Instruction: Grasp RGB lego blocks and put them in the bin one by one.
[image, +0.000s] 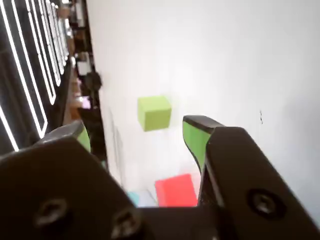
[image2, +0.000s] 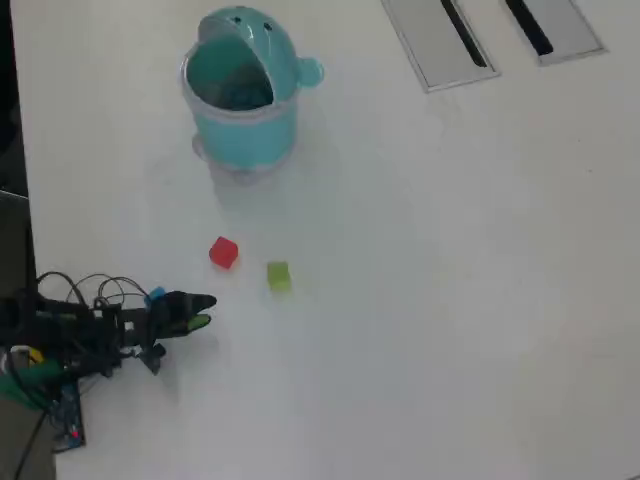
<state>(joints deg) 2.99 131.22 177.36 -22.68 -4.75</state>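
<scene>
Claw (image: 145, 132) is spread wide with nothing in it, green pads either side of the wrist view, so it looks lined up to pick its next block. Red block (image: 176, 191) sits closest, low between the jaws; green block (image: 154, 113) is a bit further out on the table (image2: 450, 300). Blue one (image2: 155, 296) peeks out right beside the arm overhead. Bin (image2: 240, 95) is well beyond, mouth facing the blocks.

Black arm low at the desk's lower-left corner in the overhead view, gripper (image2: 203, 310) parted, green-lined jaws holding nothing
</scene>
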